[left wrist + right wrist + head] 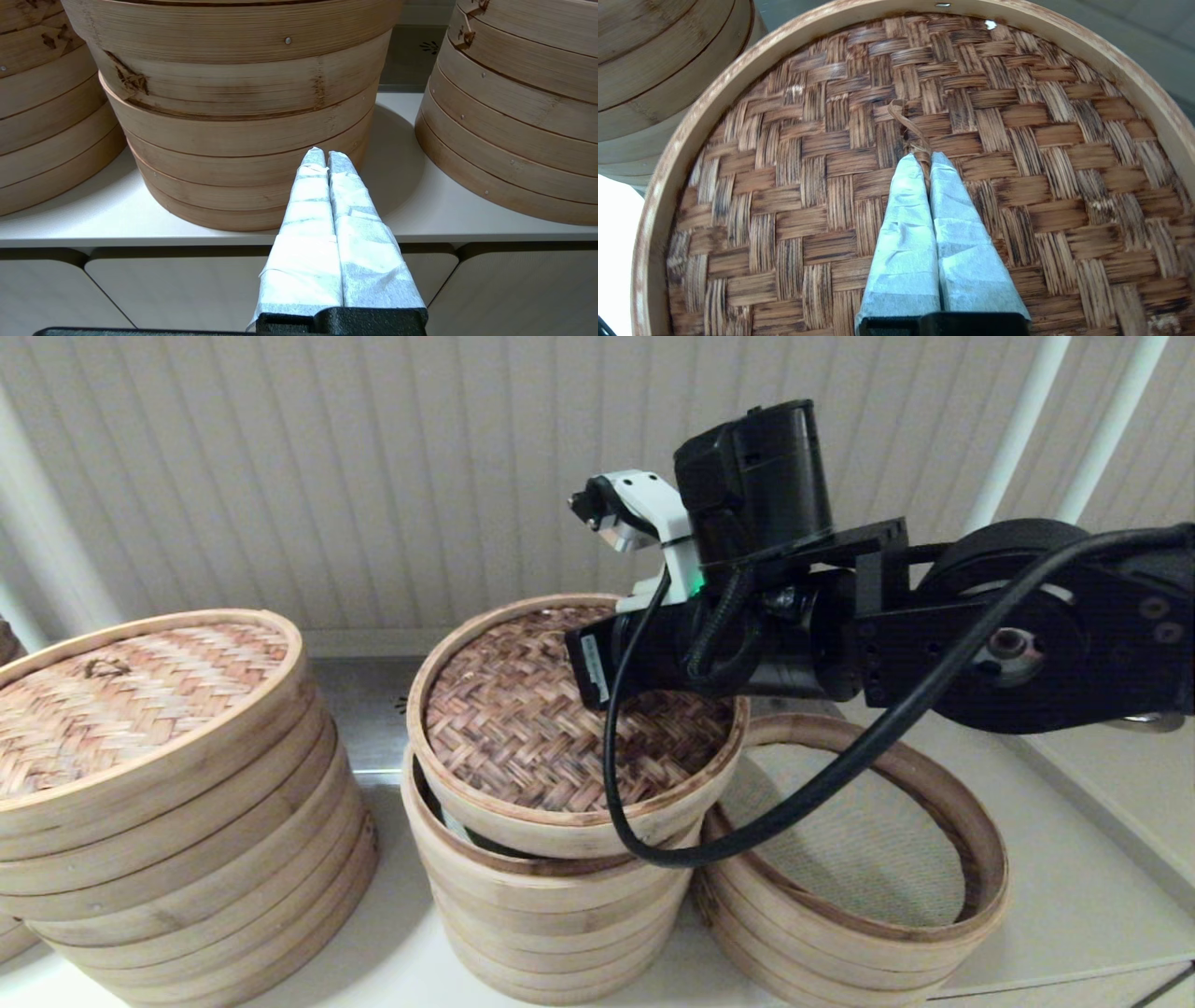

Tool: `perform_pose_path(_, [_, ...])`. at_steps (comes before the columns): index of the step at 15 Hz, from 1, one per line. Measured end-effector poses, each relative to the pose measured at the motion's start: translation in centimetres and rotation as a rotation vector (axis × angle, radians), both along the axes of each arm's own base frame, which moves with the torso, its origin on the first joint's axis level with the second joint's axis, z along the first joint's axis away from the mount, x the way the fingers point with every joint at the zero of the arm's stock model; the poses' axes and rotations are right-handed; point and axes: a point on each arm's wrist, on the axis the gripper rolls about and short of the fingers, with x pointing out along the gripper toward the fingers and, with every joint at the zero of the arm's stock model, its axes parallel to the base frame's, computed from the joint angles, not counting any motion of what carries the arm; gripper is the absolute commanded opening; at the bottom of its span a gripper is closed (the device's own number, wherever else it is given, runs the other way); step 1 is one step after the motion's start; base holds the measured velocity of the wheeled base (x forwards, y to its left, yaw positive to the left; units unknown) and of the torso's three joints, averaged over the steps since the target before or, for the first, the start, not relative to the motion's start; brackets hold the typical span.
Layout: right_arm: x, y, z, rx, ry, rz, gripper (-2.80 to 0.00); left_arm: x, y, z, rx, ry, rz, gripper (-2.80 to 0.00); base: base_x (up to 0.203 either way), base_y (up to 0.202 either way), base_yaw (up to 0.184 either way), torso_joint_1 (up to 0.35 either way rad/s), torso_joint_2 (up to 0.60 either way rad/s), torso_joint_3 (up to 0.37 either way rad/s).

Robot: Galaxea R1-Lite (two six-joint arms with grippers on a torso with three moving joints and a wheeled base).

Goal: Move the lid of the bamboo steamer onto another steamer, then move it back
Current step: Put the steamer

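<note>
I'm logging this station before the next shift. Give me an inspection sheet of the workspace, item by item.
Surface: pale counter, four steamer stacks on it.
Job's things: dark woven lid tilted, raised off the middle stack; short open steamer on the right, mesh liner showing.
Clutter: wide stack with tan lid on the left.
Grippers: right pincer shut on the lid's small loop; left pincer shut, empty, low at the counter's front.
Cables: black cable hangs across lid and open steamer.
Surroundings: ribbed wall behind.
</note>
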Motion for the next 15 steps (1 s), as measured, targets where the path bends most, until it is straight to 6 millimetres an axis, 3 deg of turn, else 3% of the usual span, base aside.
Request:
perform_pose_path(3, [-0.4, -1.3, 0.8, 0.001, -0.018, -0.014, -2.8, 0.0, 0.0, 0.0, 0.001, 0.0, 0.0, -2.8, 0.0, 0.0, 0.0, 0.0, 0.0, 0.0])
perform_pose_path(5, [-0.4, -3.2, 1.5, 0.008, -0.033, -0.05, -2.8, 0.0, 0.0, 0.0, 0.001, 0.0, 0.001, -2.8, 0.0, 0.0, 0.0, 0.0, 0.0, 0.0])
perform_pose_path(12, [-0.9, -12.1, 3.7, 0.038, -0.078, -0.237, -2.8, 0.0, 0.0, 0.0, 0.001, 0.0, 0.0, -2.8, 0.0, 0.0, 0.0, 0.0, 0.0, 0.0])
perform_pose_path(15, [-0.8, -16.0, 3.1, 0.038, -0.053, -0.3, -2.8, 0.0, 0.0, 0.0, 0.001, 0.0, 0.001, -2.8, 0.0, 0.0, 0.0, 0.0, 0.0, 0.0])
